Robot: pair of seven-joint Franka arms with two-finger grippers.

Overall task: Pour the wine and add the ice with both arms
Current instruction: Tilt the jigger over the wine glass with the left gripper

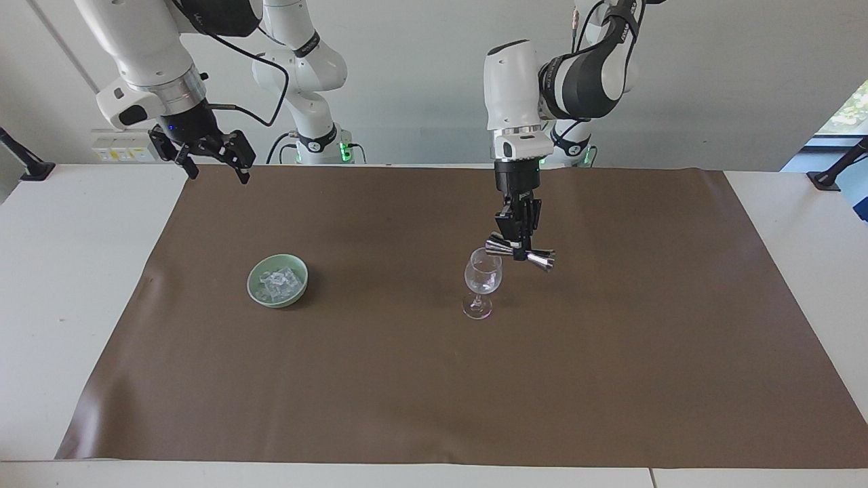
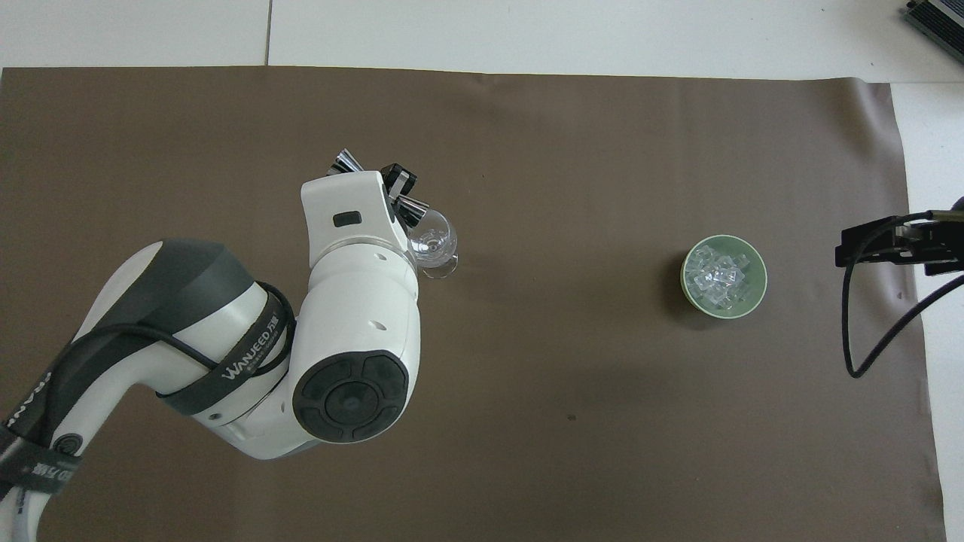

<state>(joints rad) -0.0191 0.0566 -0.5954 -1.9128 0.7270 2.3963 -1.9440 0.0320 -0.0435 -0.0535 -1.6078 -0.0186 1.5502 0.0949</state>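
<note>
A clear stemmed glass (image 1: 482, 281) (image 2: 434, 242) stands mid-mat. My left gripper (image 1: 519, 247) (image 2: 397, 184) hangs just above it, shut on the waist of a silver double-ended jigger (image 1: 538, 257) (image 2: 345, 161) that lies nearly level, one mouth at the glass's rim. No wine shows. The ice (image 1: 279, 282) (image 2: 719, 273) is a heap of small clear cubes in a pale green bowl (image 1: 296, 266) (image 2: 757, 288) toward the right arm's end. My right gripper (image 1: 215, 166) (image 2: 885, 248) waits open, raised over the mat's corner at the robots' edge.
A brown mat (image 1: 434, 393) (image 2: 572, 421) covers most of the white table (image 1: 61, 271). The left arm's big white wrist (image 2: 354, 316) hides part of the mat in the overhead view. A black cable (image 2: 866, 339) loops down from the right wrist.
</note>
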